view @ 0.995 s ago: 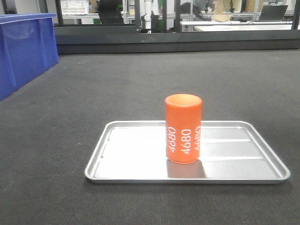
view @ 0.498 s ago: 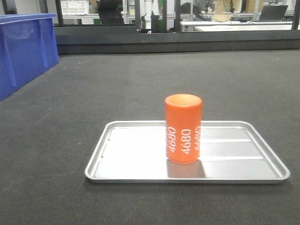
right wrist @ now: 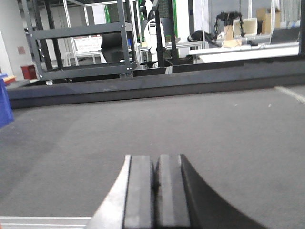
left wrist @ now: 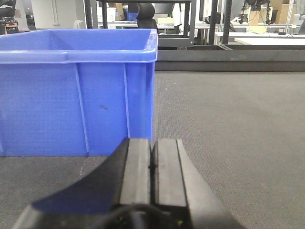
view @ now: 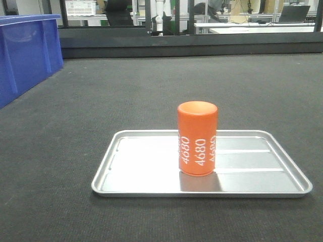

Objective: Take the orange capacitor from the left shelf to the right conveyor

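We are in a lab or industrial workshop. Around us we see a broad dark grey felt-like belt, a blue plastic storage bin, a flat steel tray, dark metal racks and white workbenches with equipment behind. An office chair stands by the racks.

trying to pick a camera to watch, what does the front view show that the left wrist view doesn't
Only the front view shows the orange capacitor, upright on a small steel tray.

Only the left wrist view shows the left gripper, its fingers pressed together with nothing between them, low over the mat and facing the bin's wall.

Both show the blue bin and the dark grey mat it stands on, with racks and desks behind.
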